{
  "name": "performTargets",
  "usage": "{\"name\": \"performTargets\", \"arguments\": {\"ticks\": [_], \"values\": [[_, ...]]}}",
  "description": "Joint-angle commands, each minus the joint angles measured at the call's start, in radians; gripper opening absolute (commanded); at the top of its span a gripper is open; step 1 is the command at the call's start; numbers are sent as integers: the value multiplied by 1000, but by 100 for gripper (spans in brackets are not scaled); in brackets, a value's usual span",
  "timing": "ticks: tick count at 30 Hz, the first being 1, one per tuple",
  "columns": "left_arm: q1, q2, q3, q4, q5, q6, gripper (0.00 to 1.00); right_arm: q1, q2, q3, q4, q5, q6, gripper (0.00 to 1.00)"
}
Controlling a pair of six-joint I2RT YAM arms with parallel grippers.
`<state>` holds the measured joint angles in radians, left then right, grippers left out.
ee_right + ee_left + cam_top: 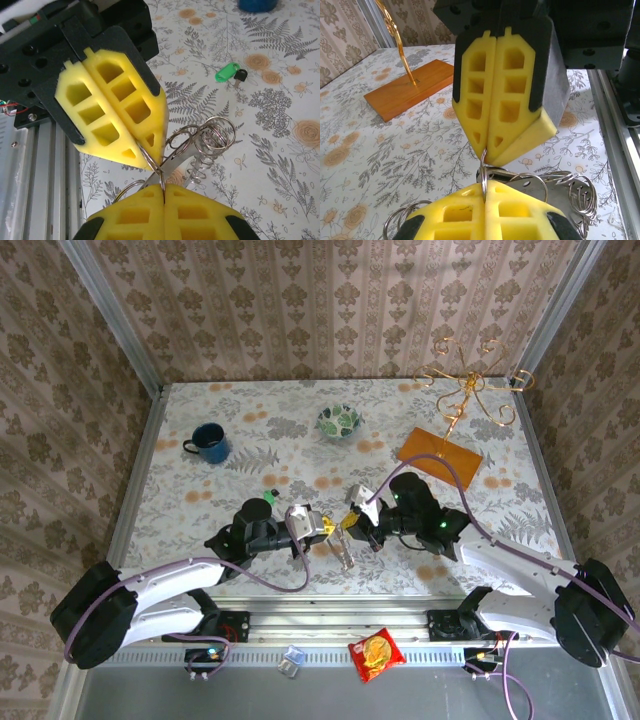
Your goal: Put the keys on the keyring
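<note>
Floral desk (280, 405): left claw (155, 160) and right claw (164, 186) both clamped shut on one tangle of silver rings (210, 137).
Tips meet at lower centre; one green-tagged key (227, 71) lies apart, up-left of them; farther back, one mug (208, 442), one bowl (340, 421).

Finger pads (200, 197): yellow, matt, moulded plastic; black matt backing. Wire rings (215, 135): bright polished metal. Green key tag (227, 71): smooth, glossy plastic. Stand base (410, 90), far right: lacquered orange wood, satin sheen. Table cover (370, 150): matt floral print.
</note>
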<state>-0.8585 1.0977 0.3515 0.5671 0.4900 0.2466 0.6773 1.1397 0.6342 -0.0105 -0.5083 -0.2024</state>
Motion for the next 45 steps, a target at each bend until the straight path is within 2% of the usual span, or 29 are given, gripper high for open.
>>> {"name": "performTargets", "arguments": {"ticks": [1, 3, 5, 6, 7, 10, 14, 18, 22, 25, 35, 40, 45], "values": [[-4, -18, -4, 106, 13, -3, 0, -10, 75, 64, -91, -13, 6, 0], [-3, -15, 0, 106, 6, 4, 0, -10, 100, 93, -108, -59, 13, 1], [-4, -10, 0, 103, 4, 8, 0, -10, 94, 95, -96, -70, 19, 8], [-3, -9, -2, 99, 4, 10, 0, -11, 81, 87, -81, -61, 22, 17], [-4, -8, -4, 95, 2, 11, 0, -13, 60, 73, -66, -50, 21, 21], [-4, -9, -14, 96, 4, 1, 0, -21, -21, 15, 1, 1, 11, 31], [-4, -9, -20, 97, 11, -9, 0, -22, -113, -57, 75, 104, -23, 38], [-5, 1, -19, 111, 28, -25, 0, -22, -145, -66, 63, 128, -74, 38], [-5, 14, -17, 123, 38, -38, 0, -21, -140, -57, 38, 11, -123, 35], [-5, 20, -16, 130, 44, -40, 0, -18, -114, -33, 20, -24, -123, 33], [-4, 22, -11, 131, 54, -46, 0, -1, -56, -18, 80, -15, -121, 33], [3, 0, -29, 166, 62, -80, 0, -1, -63, -37, 80, 80, -143, 35], [13, -22, -40, 172, 59, -90, 0, 12, -56, -51, 15, 31, -164, 37]]}}
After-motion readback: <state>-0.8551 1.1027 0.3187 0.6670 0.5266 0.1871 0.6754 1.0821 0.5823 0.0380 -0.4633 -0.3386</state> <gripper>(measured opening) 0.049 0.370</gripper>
